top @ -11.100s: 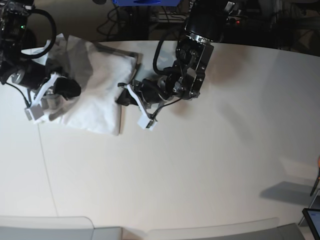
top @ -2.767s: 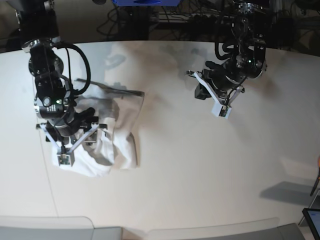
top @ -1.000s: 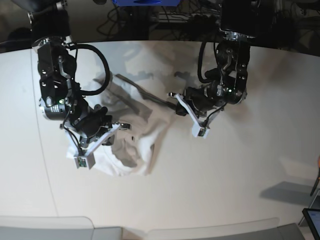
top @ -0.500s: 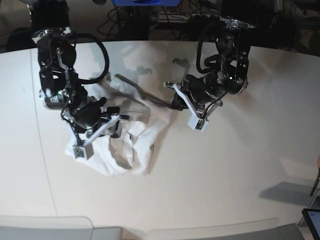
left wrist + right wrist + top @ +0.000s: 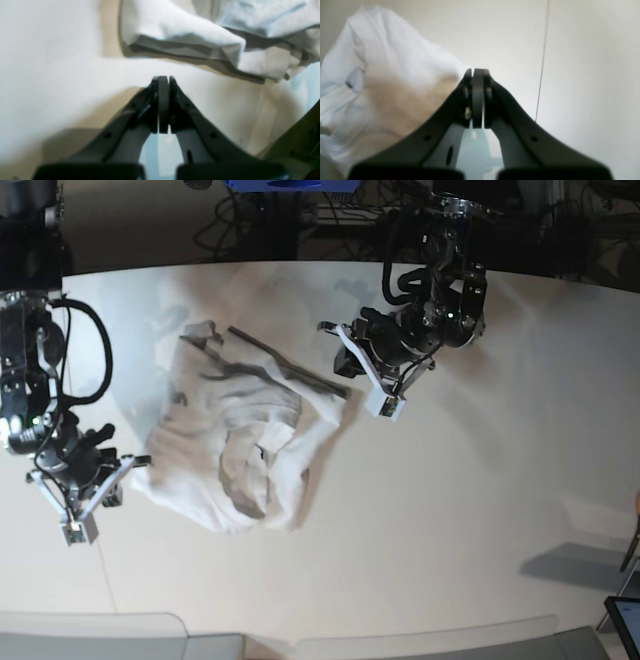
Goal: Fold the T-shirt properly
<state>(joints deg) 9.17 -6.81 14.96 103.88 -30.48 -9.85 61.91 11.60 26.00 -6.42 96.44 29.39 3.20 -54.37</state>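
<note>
- Shirt position: the T-shirt [image 5: 245, 435] lies crumpled left of centre on the worktop [image 5: 480, 500], bunched and creased, not flat.
- Change: half a second earlier the right end effector [image 5: 78, 502] sat over the cloth; it now stands at the left edge of the base view, just off the shirt's lower left corner, jaws together and holding nothing.
- Left end effector [image 5: 372, 370], upper centre, is also pressed together and empty, just beside the shirt's right edge.
- Meaning, as I judge it: the cloth has been let go in a heap, so folding must restart with spreading it.
- Writing: no brand, label or print can be read anywhere.
</note>
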